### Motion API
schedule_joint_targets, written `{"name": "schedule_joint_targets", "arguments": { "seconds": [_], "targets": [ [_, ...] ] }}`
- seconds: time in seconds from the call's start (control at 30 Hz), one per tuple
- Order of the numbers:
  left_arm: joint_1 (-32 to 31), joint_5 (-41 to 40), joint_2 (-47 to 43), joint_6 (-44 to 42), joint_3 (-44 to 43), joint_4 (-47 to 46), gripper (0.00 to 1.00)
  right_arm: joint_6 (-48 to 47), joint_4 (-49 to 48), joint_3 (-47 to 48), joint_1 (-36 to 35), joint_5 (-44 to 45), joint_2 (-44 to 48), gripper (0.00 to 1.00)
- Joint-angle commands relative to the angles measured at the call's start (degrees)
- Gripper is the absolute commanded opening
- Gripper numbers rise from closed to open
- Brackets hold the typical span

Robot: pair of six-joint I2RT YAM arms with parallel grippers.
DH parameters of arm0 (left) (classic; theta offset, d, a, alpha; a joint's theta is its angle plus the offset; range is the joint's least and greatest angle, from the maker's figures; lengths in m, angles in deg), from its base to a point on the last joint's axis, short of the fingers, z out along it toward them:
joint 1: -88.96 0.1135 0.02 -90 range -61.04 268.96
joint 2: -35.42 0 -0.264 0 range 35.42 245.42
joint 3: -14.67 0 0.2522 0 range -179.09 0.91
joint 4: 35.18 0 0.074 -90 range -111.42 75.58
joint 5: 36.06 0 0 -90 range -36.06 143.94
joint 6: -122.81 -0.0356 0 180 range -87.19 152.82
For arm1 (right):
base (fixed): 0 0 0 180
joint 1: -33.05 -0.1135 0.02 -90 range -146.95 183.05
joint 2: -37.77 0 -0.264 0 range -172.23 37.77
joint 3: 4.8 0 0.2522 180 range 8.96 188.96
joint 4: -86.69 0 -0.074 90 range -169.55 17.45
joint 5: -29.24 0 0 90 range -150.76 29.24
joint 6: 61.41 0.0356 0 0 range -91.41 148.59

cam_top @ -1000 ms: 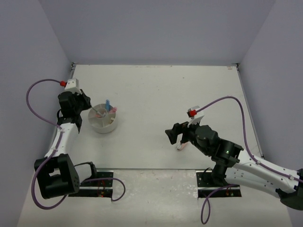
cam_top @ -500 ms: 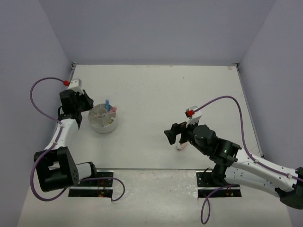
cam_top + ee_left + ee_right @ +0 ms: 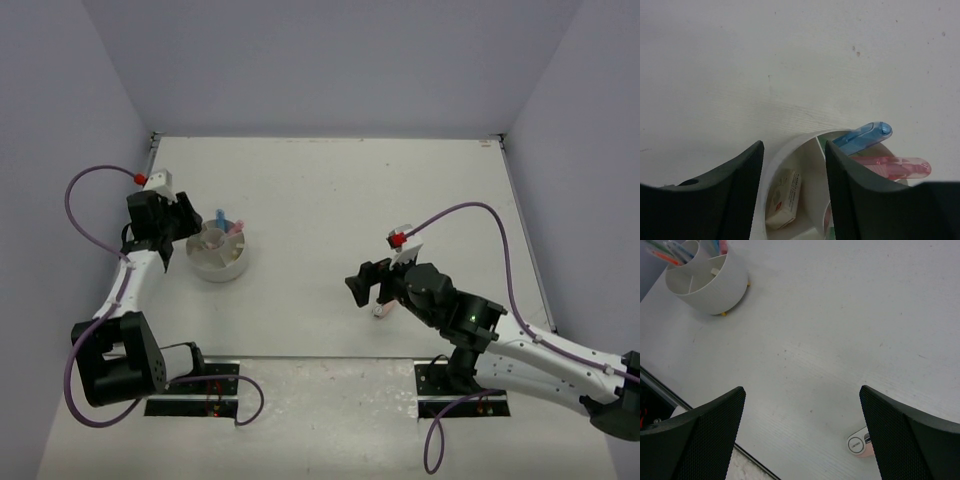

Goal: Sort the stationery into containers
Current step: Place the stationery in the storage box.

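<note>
The round white container (image 3: 218,255) stands at the left of the table, split into compartments. In the left wrist view a tan eraser block (image 3: 782,197) lies in one compartment, and a blue marker (image 3: 862,137) and a pink marker (image 3: 895,167) lean out over the rim (image 3: 790,145). My left gripper (image 3: 794,150) hangs over the container's left rim, open, with nothing between its fingers. My right gripper (image 3: 802,390) is wide open above bare table at centre right. A pink and white stapler lies just beside its right finger.
The right wrist view shows the container (image 3: 710,285) far off at top left with orange and green pens (image 3: 662,252) standing in it. The table's near edge (image 3: 700,415) and the black base rail run under the right gripper's left finger.
My left gripper's jaws have opened and it has come down a little toward the container's left rim. The right arm has barely shifted.
</note>
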Motion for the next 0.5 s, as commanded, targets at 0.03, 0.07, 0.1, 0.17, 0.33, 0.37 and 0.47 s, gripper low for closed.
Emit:
{"name": "schedule_joint_targets", "arguments": {
  "seconds": [0.03, 0.07, 0.1, 0.17, 0.33, 0.37, 0.47],
  "targets": [
    [0.54, -2.45, -5.08, 1.04, -2.75, 1.93, 0.65, -0.9, -2.49, 0.75, 0.24, 0.15, -1.21, 0.99],
    [0.54, -3.53, -6.08, 2.02, -2.89, 2.4, 0.69, -0.9, -2.58, 0.71, 0.24, 0.1, -1.54, 0.99],
    [0.54, -4.67, -7.33, 3.03, -3.02, 2.94, 0.74, -0.8, -2.63, 0.71, 0.24, 0.33, -1.98, 0.99],
    [0.54, -7.56, -10.71, 6.08, -3.21, 3.85, 0.95, -0.37, -2.56, 0.84, 0.18, 1.65, -3.3, 0.99],
    [0.54, -13.33, -15.79, 17.63, -7.23, 15.38, 1.0, 3.72, -1.27, 1.95, 0.31, 6.35, -8.21, 0.99],
    [0.54, -13.43, -16.66, 19.07, -7.73, 17.24, 1.0, 5.12, -0.57, 2.42, 0.4, 7.46, -9.6, 0.99],
    [0.54, -10.9, -19.62, 20.27, -7.19, 20.64, 1.0, 11.21, 3.33, 5.15, 0.68, 9.22, -14.6, 0.99]
  ]
}}
